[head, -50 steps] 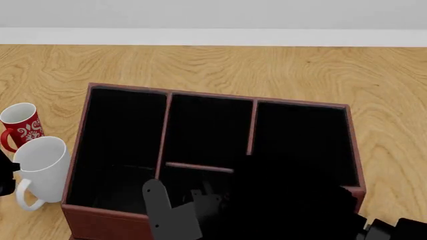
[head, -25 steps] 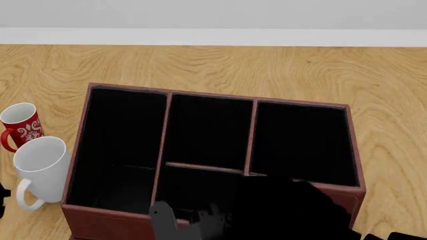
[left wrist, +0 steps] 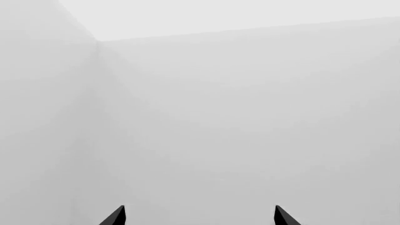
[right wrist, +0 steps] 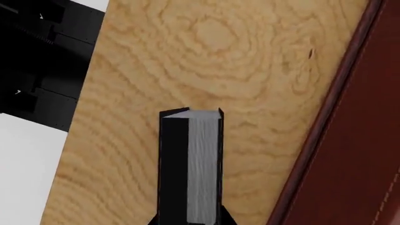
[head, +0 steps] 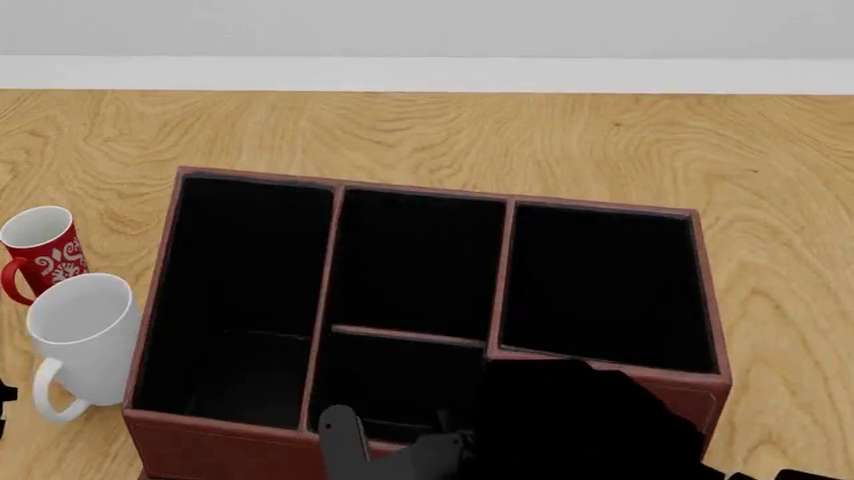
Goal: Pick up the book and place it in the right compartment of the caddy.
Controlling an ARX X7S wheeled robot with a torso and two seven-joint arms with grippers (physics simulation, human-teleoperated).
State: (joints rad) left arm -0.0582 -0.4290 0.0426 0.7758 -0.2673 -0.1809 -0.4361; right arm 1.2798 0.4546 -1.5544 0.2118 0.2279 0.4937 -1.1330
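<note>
The reddish-brown caddy (head: 400, 189) stands in the middle of the wooden table; its outer wall also shows in the right wrist view (right wrist: 350, 154). Its right compartment (head: 601, 280) is black-lined and shows nothing inside. My right gripper (right wrist: 189, 220) is shut on the book (right wrist: 190, 164), a black hardcover with white page edges, held over bare wood beside the caddy's outer wall. In the head view my right arm (head: 574, 425) is a dark mass at the caddy's front right, and the book cannot be made out there. My left gripper (left wrist: 198, 216) is open and empty, facing a blank grey wall.
A red patterned mug (head: 38, 250) and a white mug (head: 83, 335) stand left of the caddy. Black robot parts (right wrist: 44, 61) show at the table edge in the right wrist view. A white wall runs behind the table.
My right arm has drawn back from over the caddy towards its front edge, uncovering the right compartment's front wall. The dark left arm part at the left edge has almost left the view.
</note>
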